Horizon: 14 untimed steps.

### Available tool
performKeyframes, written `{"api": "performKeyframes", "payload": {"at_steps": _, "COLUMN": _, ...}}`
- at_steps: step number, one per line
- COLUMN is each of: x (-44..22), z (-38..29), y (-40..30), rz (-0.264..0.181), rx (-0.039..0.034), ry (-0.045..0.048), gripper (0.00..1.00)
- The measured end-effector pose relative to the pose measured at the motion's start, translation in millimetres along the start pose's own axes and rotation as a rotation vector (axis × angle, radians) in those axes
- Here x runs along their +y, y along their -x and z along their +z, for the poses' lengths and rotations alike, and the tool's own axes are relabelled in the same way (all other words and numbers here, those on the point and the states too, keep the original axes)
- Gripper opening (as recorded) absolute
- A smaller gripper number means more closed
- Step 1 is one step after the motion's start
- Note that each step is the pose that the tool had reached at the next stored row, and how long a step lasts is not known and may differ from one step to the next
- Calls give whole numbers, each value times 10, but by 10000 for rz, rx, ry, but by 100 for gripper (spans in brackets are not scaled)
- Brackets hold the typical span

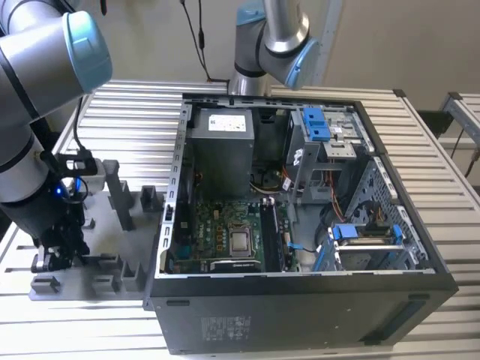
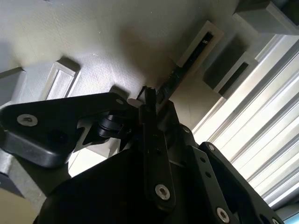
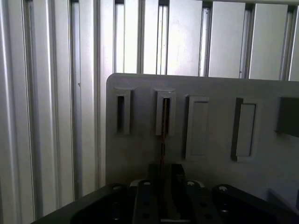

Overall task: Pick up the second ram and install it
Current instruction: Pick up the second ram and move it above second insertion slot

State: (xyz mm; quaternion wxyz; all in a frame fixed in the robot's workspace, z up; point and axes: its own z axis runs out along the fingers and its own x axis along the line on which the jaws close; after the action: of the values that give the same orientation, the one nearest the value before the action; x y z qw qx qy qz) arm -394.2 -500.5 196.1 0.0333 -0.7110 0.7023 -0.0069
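The second ram [image 3: 163, 140] shows edge-on as a thin dark strip whose far end sits in a light-grey slot block [image 3: 165, 105]. My gripper [image 3: 162, 170] has its fingers tight on both sides of the strip's near part. In the second wrist view the ram [image 2: 180, 77] runs from my gripper [image 2: 155, 95] into a slot block [image 2: 202, 43]. In the exterior view my gripper [image 1: 54, 259] reaches down onto the grey holder plate [image 1: 105, 251] at that view's left, beside the open computer case [image 1: 300, 300].
Black upright memory slots [image 1: 270, 234] stand on the motherboard [image 1: 221, 229] inside the case. More slot blocks [image 3: 197, 127] and grey uprights [image 1: 118, 191] rise from the holder plate. A second arm's base [image 1: 259, 45] stands behind the case. The table [image 1: 127, 120] is ribbed metal.
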Motion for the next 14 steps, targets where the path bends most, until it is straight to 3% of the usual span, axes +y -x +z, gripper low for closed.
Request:
{"api": "performKeyframes", "payload": {"at_steps": 5, "x": 0, "z": 0, "y": 0, "rz": 0, "rx": 0, "ry": 0, "gripper": 27}}
{"api": "performKeyframes", "payload": {"at_steps": 6, "x": 0, "z": 0, "y": 0, "rz": 0, "rx": 1, "ry": 0, "gripper": 18}}
{"api": "performKeyframes", "payload": {"at_steps": 8, "x": 0, "z": 0, "y": 0, "rz": 0, "rx": 0, "ry": 0, "gripper": 14}}
{"api": "performKeyframes", "payload": {"at_steps": 14, "x": 0, "z": 1, "y": 0, "rz": 0, "rx": 0, "ry": 1, "gripper": 14}}
